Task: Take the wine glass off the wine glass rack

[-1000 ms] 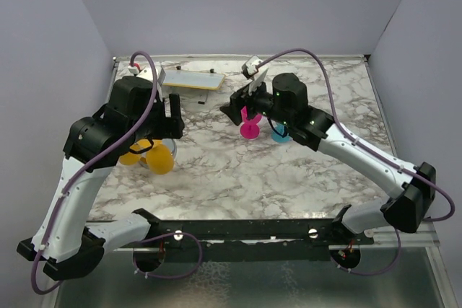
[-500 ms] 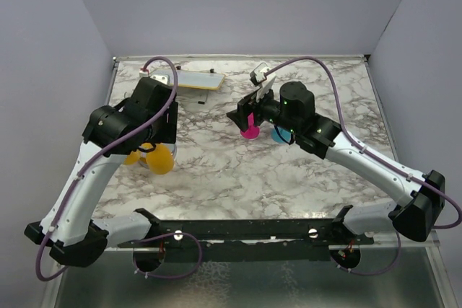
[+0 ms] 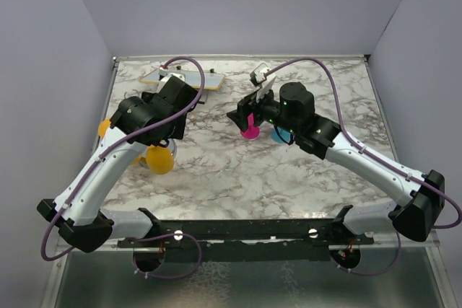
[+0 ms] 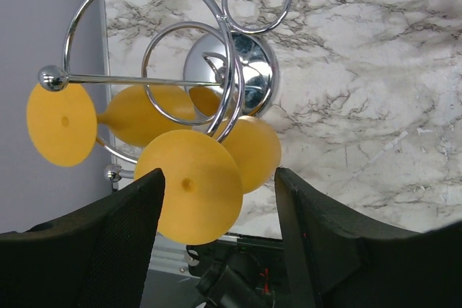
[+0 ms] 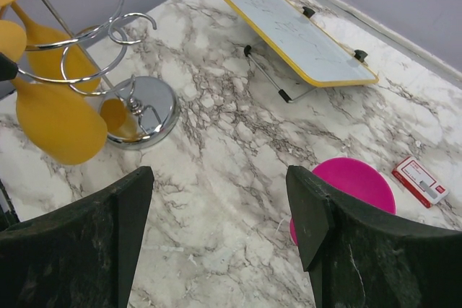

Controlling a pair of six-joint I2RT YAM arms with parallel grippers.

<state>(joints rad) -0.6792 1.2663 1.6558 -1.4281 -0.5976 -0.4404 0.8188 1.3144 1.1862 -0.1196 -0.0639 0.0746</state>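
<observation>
Overhead, my left arm [image 3: 108, 171] mostly hides the wine glass rack [image 4: 256, 77]; left end effector [image 4: 220, 178] spread around a wine glass [image 4: 189, 192] foot, touch unclear; right end effector [image 5: 219, 178] gapes empty.

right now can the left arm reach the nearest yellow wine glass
Probably yes: the left gripper is open facing the foot of the nearest yellow wine glass, with nothing between them. The wire loops of the wine glass rack sit behind it.
</observation>
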